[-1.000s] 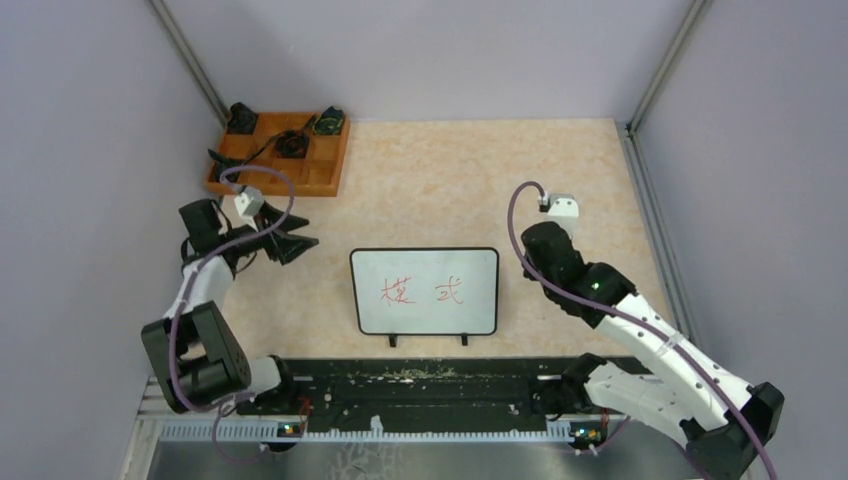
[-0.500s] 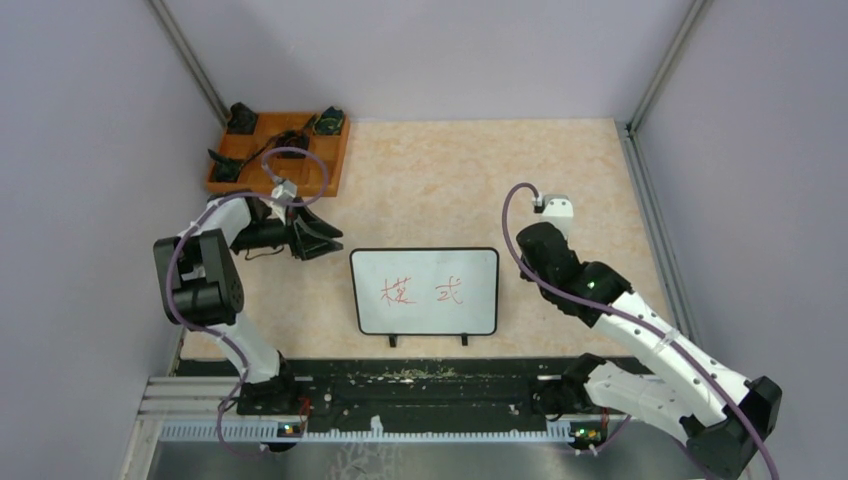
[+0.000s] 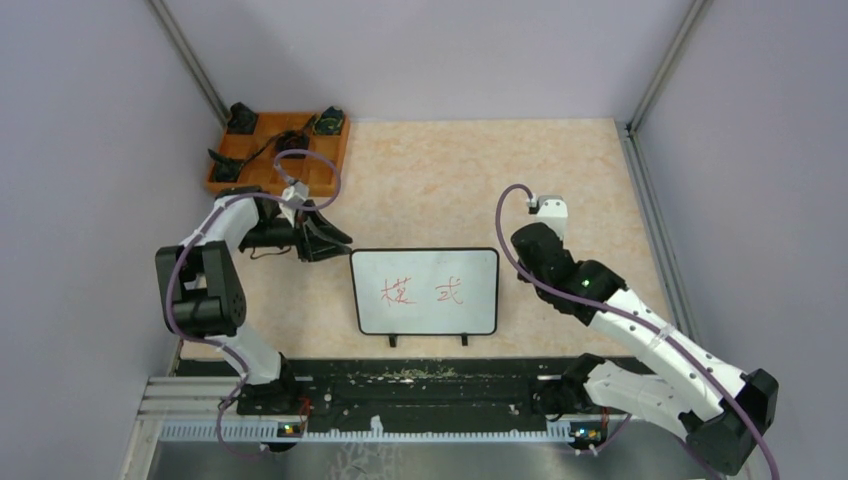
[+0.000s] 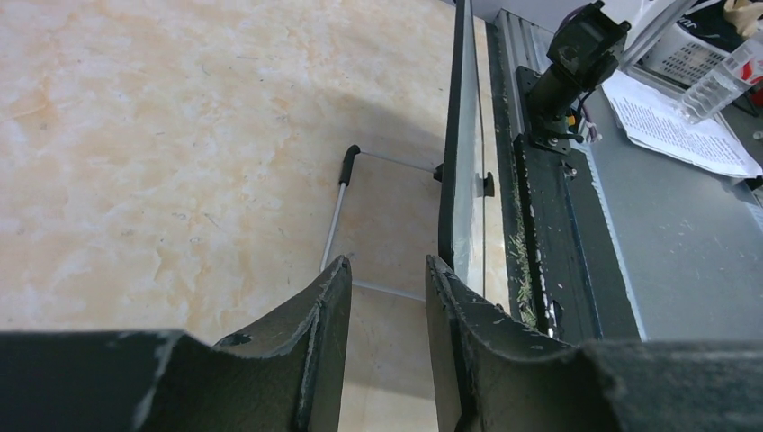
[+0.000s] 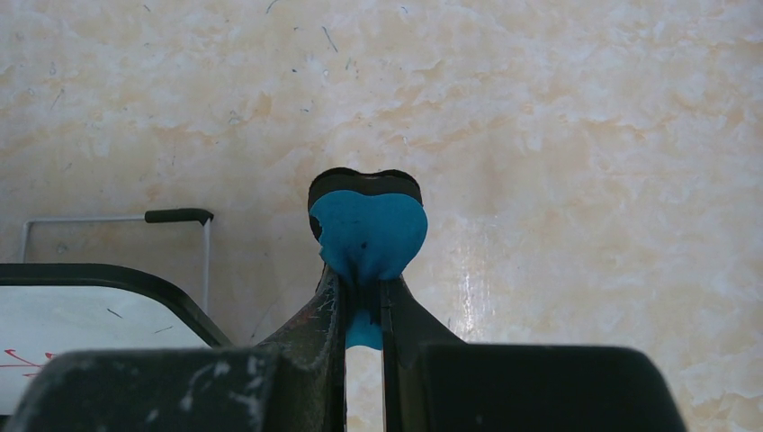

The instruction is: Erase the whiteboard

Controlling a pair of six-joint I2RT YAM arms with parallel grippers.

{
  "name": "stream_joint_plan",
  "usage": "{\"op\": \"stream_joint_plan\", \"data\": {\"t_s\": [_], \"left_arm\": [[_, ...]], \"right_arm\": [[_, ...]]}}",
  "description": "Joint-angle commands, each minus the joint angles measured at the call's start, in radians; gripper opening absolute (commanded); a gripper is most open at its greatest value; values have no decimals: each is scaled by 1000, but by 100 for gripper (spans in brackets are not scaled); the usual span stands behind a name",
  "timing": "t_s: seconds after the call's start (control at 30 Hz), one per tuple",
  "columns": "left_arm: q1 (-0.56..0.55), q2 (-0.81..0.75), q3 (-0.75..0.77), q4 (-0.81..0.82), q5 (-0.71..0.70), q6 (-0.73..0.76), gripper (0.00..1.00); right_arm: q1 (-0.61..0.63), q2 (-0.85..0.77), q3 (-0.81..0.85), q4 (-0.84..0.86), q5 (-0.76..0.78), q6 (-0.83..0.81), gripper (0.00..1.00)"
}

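The whiteboard (image 3: 424, 290) stands upright at the table's middle, black-framed, with red characters (image 3: 423, 292) on its face. My left gripper (image 3: 343, 240) is open and empty, just off the board's upper left corner. In the left wrist view the gripper (image 4: 387, 265) faces the board's edge (image 4: 459, 162) and its wire stand (image 4: 335, 225). My right gripper (image 3: 527, 252) sits just right of the board's upper right corner. In the right wrist view it (image 5: 363, 288) is shut on a blue eraser pad (image 5: 369, 232), with the board's corner (image 5: 90, 306) at lower left.
An orange wooden compartment tray (image 3: 325, 170) with black parts stands at the back left, behind my left arm. A black rail (image 3: 420, 385) runs along the near edge. Grey walls close in left, right and back. Papers (image 4: 675, 126) lie beyond the rail.
My left arm has swung from the far left toward the whiteboard's upper left corner. My right gripper has shifted slightly left, closer to the board. The board has not moved.
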Motion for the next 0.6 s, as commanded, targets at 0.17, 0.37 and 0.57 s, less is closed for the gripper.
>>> {"op": "stream_joint_plan", "data": {"t_s": [0.17,0.37,0.57], "left_arm": [[-14,-121,26,-17,-25,-15,41],[-14,-165,25,-17,-37,-44,41],[-27,-169,-7,-18,-43,-41,39]], "right_arm": [[19,-2,37,29,44,4,0],[28,1,36,29,50,6,0],[34,2,40,23,62,7,0]]}}
